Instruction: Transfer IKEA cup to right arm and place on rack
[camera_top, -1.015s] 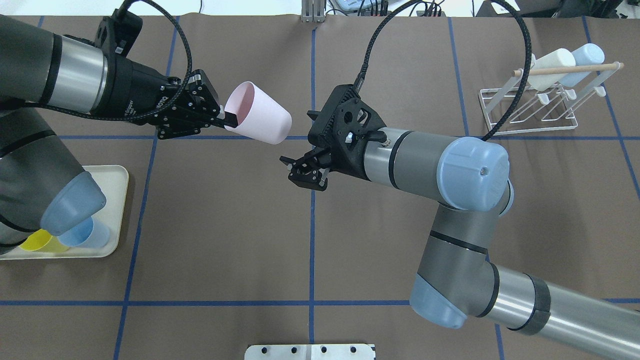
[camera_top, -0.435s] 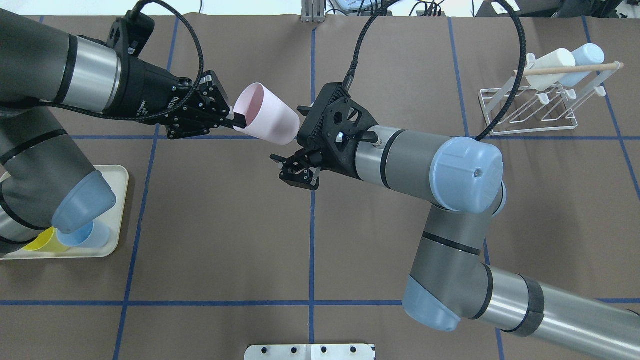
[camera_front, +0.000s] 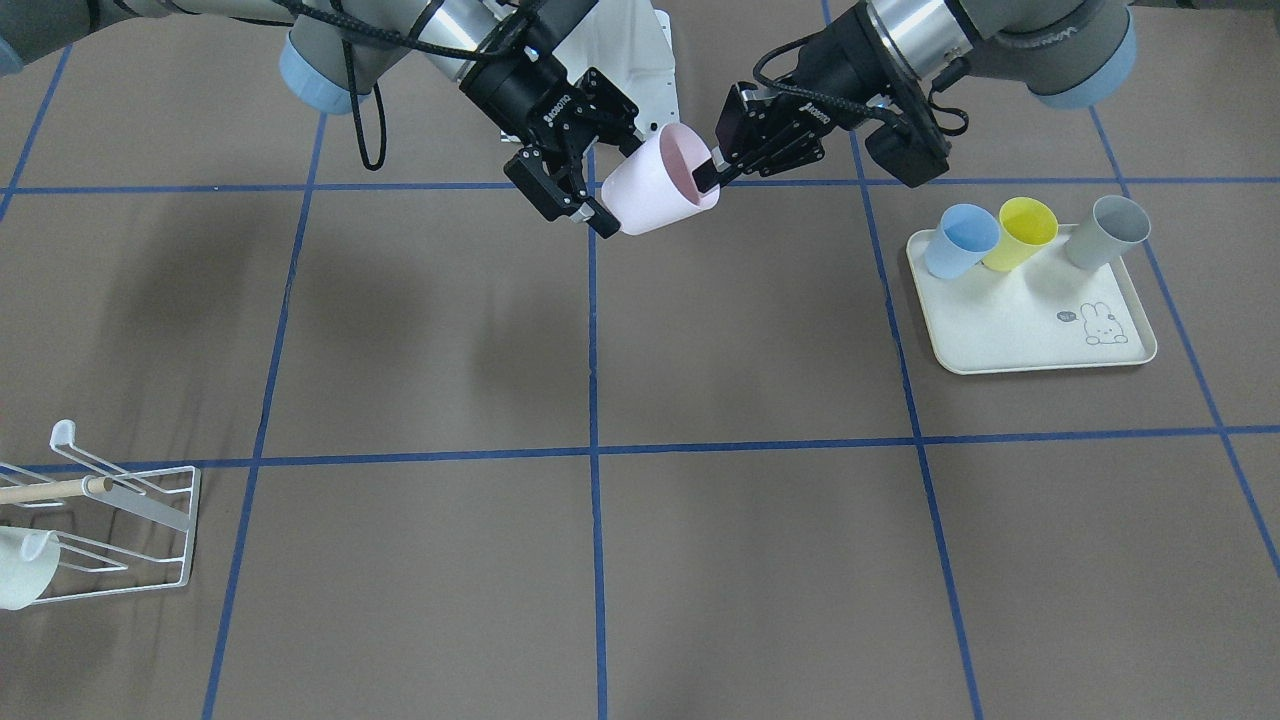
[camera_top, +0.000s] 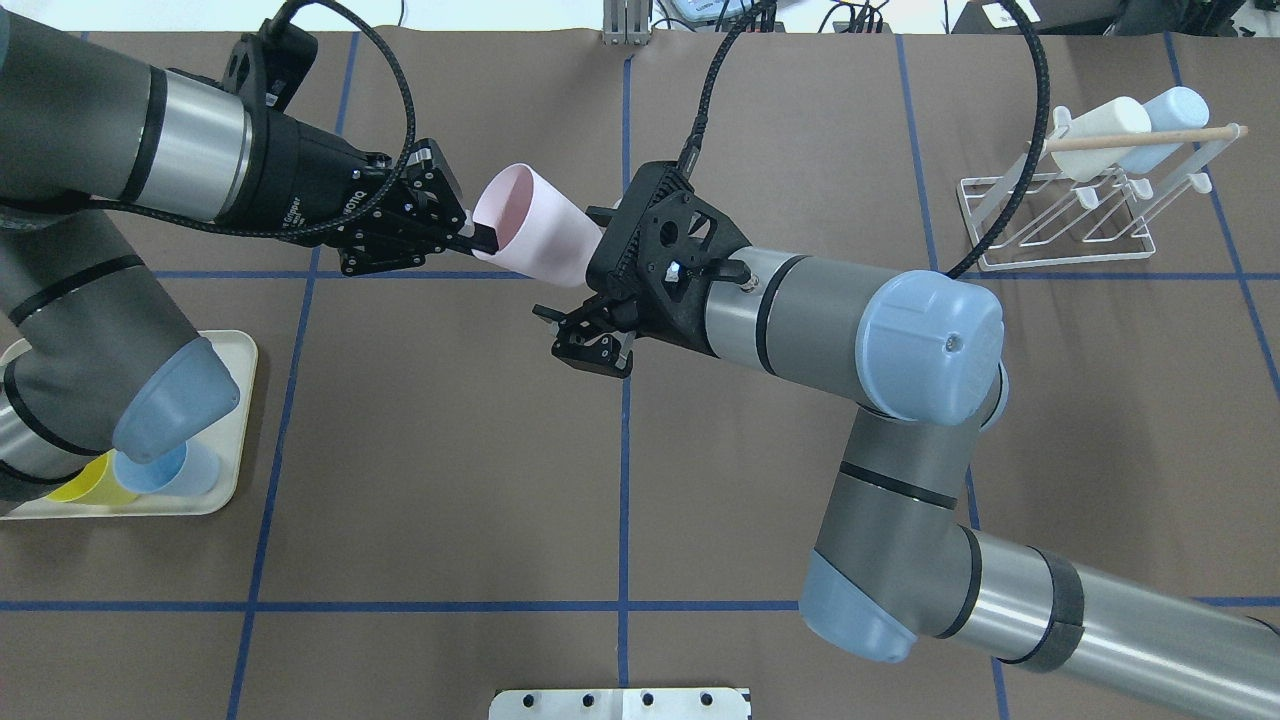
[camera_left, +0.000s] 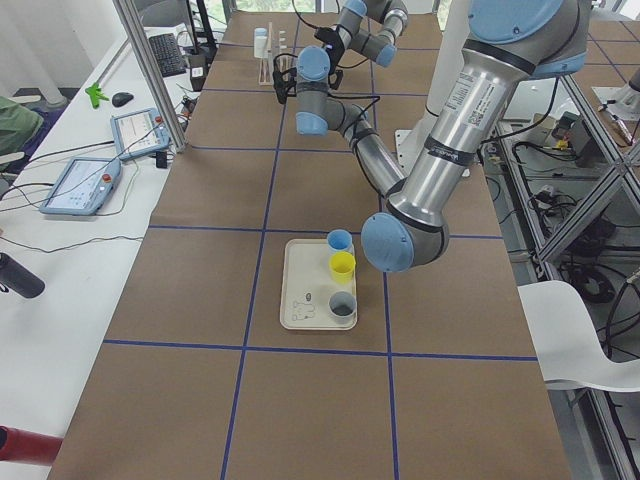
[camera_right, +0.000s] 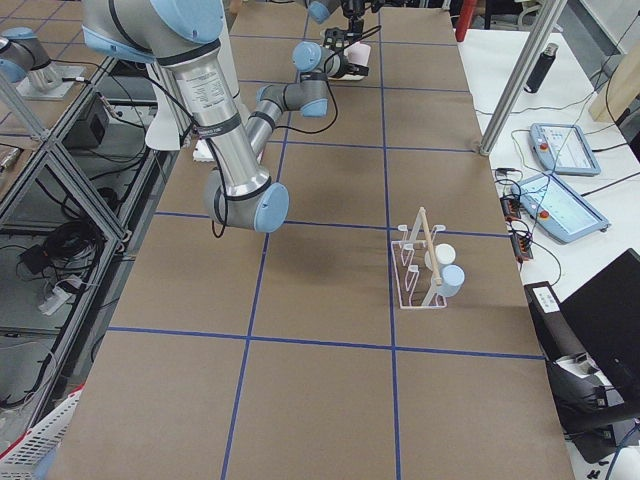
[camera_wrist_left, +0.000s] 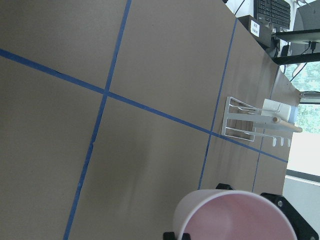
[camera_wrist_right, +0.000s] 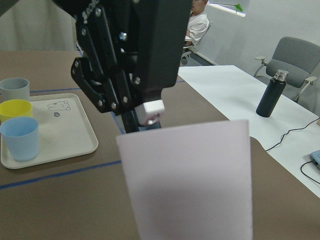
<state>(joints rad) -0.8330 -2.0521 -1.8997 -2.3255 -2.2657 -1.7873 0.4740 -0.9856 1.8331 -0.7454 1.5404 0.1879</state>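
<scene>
Brown table (camera_top: 450, 450) w/ blue tape grid (camera_top: 622, 500): left claw (camera_top: 478, 238) pinches pink cup (camera_top: 540, 240), right claw (camera_front: 612, 180) wide.

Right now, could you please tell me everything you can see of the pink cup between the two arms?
The pink cup is a pale, smooth, tapered tumbler without a handle. It looks like plastic and is empty. It hangs tilted above the table, clear of it, with its mouth toward the left gripper, which is shut on its rim with one finger inside. Its base end lies between the open fingers of the right gripper; whether they touch it I cannot tell.
</scene>
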